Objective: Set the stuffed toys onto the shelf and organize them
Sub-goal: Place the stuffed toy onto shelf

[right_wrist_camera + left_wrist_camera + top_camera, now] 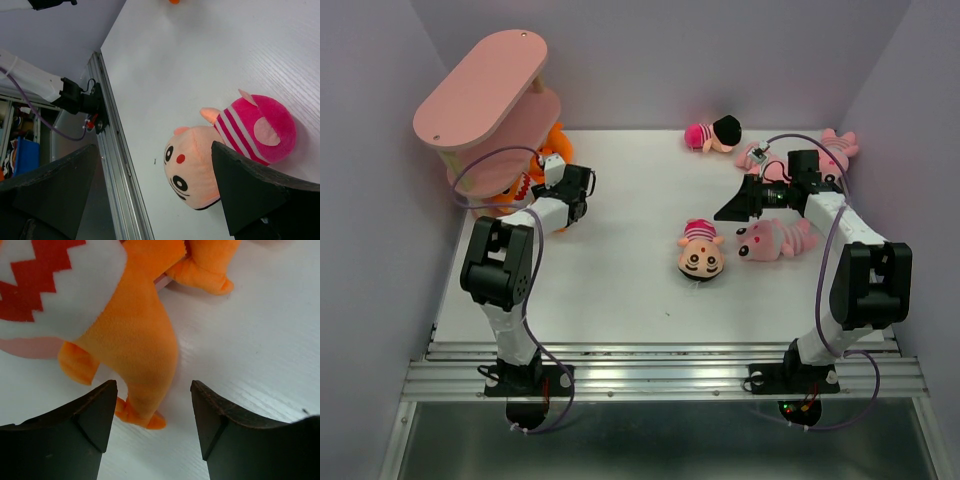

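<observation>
The pink shelf [480, 85] stands at the far left. An orange toothy toy [516, 190] lies at its foot, and another orange one [557, 140] sits behind it. My left gripper [548, 172] is right beside them. In the left wrist view it [152, 390] is open, and the orange toy's [135, 325] lower tip lies between the fingers without touching them. My right gripper [728, 208] hangs open above mid-table. In its wrist view it [152, 155] holds nothing, and a peach-faced doll [200, 170] lies below, partly behind the right finger [250, 190].
The same doll [701, 250] lies face up mid-table and a second doll [713, 133] lies at the back. Pink striped animals lie at right: one [775, 240] beside the near doll, two [760, 155] [835, 150] behind the right arm. A metal rail [112, 165] edges the table.
</observation>
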`<move>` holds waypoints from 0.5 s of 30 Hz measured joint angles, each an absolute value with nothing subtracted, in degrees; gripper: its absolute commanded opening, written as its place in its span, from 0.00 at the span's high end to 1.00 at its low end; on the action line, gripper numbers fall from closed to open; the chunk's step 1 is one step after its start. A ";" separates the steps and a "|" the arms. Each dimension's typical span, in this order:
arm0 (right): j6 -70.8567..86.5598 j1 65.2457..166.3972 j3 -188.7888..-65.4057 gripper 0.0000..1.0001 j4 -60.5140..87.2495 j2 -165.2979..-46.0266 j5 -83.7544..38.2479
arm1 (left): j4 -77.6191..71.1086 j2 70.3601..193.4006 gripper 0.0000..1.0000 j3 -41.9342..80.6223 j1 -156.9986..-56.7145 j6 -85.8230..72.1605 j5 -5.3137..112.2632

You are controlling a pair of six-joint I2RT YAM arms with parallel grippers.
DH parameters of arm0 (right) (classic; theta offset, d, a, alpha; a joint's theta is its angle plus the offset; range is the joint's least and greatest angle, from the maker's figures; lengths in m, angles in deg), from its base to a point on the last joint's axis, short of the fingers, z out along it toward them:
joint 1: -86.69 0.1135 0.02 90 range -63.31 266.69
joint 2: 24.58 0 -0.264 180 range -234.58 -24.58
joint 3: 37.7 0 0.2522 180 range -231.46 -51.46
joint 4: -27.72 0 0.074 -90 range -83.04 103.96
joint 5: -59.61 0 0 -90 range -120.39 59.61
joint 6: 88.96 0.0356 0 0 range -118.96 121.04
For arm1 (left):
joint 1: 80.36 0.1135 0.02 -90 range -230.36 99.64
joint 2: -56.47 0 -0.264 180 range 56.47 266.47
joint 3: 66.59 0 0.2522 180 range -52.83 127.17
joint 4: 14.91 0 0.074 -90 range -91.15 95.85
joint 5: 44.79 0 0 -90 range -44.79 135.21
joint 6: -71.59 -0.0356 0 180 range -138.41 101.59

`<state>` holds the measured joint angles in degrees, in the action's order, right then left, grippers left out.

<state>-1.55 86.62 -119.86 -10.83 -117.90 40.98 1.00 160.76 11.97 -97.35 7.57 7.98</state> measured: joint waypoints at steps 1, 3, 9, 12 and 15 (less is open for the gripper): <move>-1.55 86.62 -119.86 0.00 -10.81 -117.90 40.96 | 1.53 161.44 0.29 12.98 -97.35 7.22 7.63; -1.55 86.62 -119.86 0.00 -10.83 -117.90 40.98 | 2.03 162.67 0.30 15.05 -97.35 6.58 7.35; -1.55 86.62 -119.86 0.00 -10.83 -117.90 40.98 | 3.82 165.73 0.33 19.36 -97.35 5.71 7.00; -1.57 86.62 -119.86 0.00 -10.83 -117.90 40.98 | 5.20 167.06 0.33 21.15 -97.35 5.66 6.76; -1.57 86.55 -119.86 0.00 -10.83 -117.90 41.00 | 6.47 168.17 0.33 22.44 -97.35 5.80 6.56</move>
<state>-1.57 86.55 -119.86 -10.83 -117.90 41.00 6.47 168.17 22.44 -97.35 5.80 6.56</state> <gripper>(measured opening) 0.998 0.672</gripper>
